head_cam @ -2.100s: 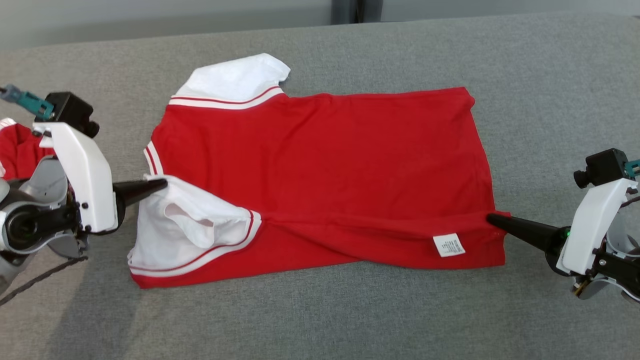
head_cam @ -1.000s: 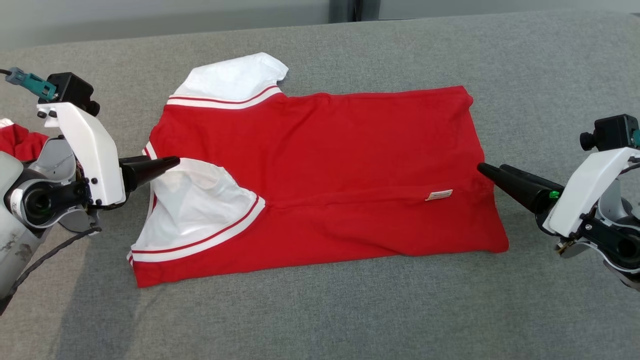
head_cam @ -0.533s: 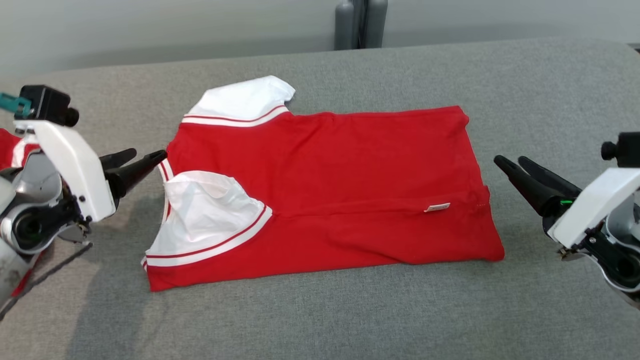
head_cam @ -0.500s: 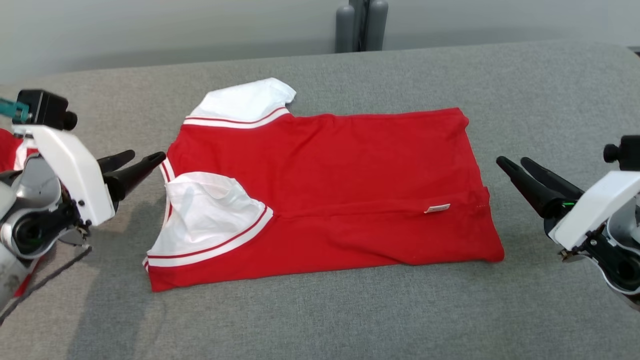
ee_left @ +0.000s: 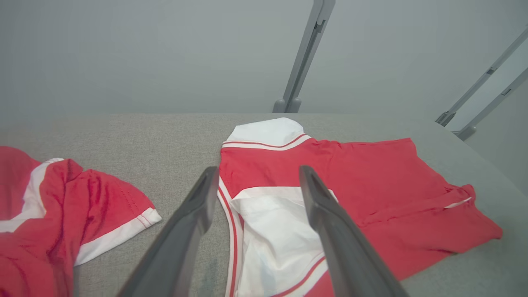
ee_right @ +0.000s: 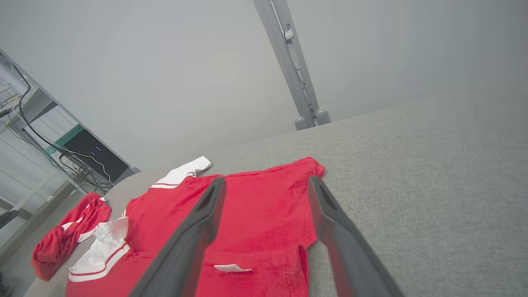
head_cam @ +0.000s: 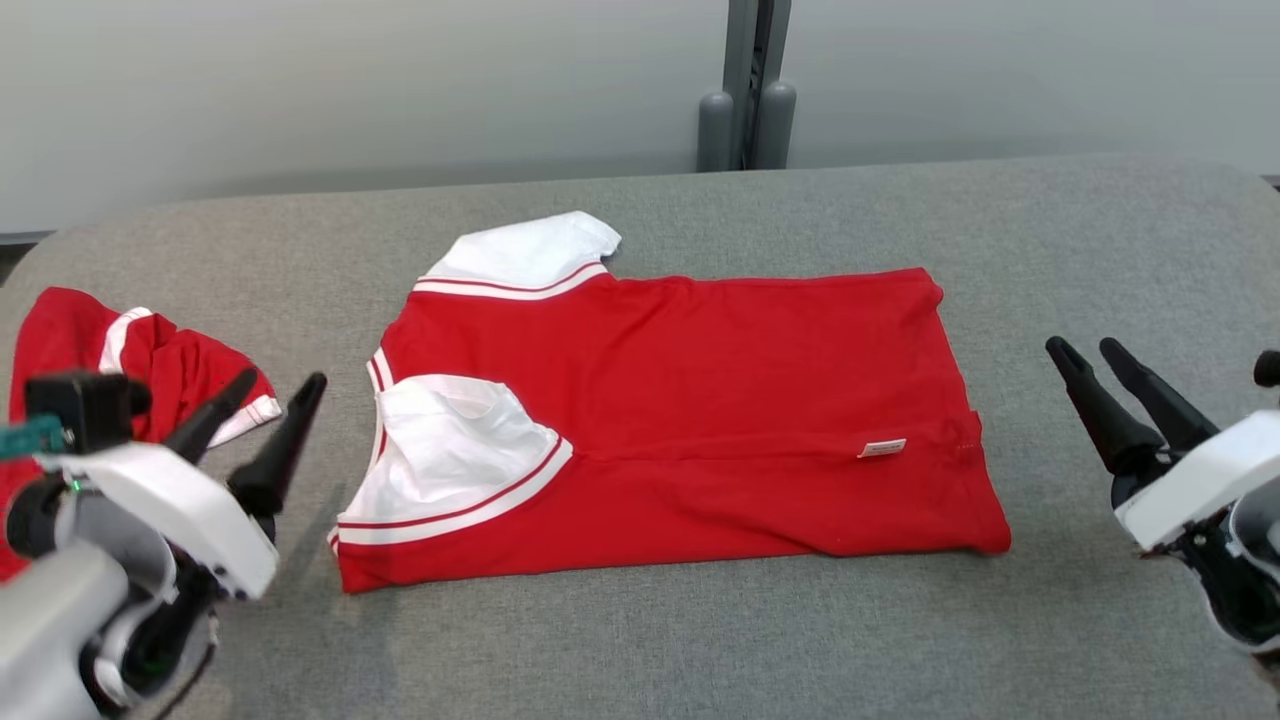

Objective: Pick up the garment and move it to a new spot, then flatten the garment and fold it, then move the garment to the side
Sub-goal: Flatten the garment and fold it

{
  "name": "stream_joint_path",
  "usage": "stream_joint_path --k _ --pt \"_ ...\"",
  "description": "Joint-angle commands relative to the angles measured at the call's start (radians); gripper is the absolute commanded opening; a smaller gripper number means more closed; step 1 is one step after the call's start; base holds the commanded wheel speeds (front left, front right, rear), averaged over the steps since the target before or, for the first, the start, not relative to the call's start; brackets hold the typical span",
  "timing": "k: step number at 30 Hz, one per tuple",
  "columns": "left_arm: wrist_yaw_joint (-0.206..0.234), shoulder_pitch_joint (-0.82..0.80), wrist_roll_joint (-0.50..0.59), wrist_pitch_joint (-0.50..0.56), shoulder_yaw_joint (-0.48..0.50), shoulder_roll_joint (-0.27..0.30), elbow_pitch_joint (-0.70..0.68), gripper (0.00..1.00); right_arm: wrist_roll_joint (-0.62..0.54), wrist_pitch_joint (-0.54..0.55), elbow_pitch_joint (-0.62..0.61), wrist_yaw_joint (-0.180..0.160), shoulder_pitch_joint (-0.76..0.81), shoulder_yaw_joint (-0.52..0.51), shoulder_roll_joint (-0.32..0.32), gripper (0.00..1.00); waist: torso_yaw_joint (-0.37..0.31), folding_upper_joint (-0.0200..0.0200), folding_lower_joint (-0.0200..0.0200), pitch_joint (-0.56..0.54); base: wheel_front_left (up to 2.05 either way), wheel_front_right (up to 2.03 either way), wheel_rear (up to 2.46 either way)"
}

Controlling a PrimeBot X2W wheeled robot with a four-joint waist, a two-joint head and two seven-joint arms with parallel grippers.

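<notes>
The second red garment (head_cam: 60, 330) runs off the head view's left edge, partly behind the left tool (head_cam: 282, 378). The folded garment (head_cam: 700, 400) carries a white label (head_cam: 882, 448) too small to read. The right edge cuts the right tool (head_cam: 1082, 345).

The left gripper (head_cam: 282, 378) has opened, released the red shirt (head_cam: 700, 380) at its white sleeve (head_cam: 450, 450) and drawn back toward the grey surface (head_cam: 640, 640)'s left edge. The right gripper (head_cam: 1082, 345) likewise left the hem (head_cam: 985, 470), backing rightward.
</notes>
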Motion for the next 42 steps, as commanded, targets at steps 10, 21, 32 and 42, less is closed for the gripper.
stream_joint_path --k 10,21,32,42 --pt "0.169 0.228 0.074 -0.104 0.074 -0.046 -0.111 1.0 -0.268 -0.006 -0.011 0.001 0.286 -0.286 0.136 1.0 0.015 0.0 0.0 -0.024 0.0 0.0 0.0" --pt "0.174 0.303 0.105 -0.085 0.075 -0.134 -0.03 1.0 -0.368 0.066 0.094 0.001 0.304 -0.306 0.233 1.0 -0.001 0.0 0.0 -0.007 0.0 0.0 0.0" --pt "0.149 0.262 0.092 -0.01 0.042 -0.182 0.067 1.0 -0.327 0.164 0.201 0.001 0.246 -0.315 0.31 1.0 0.005 0.0 0.0 0.022 0.0 0.0 0.0" --pt "0.127 0.239 0.066 0.026 0.039 -0.228 0.185 1.0 -0.257 0.257 0.23 0.001 0.23 -0.281 0.342 1.0 0.011 0.0 0.0 0.04 0.0 0.0 0.0"
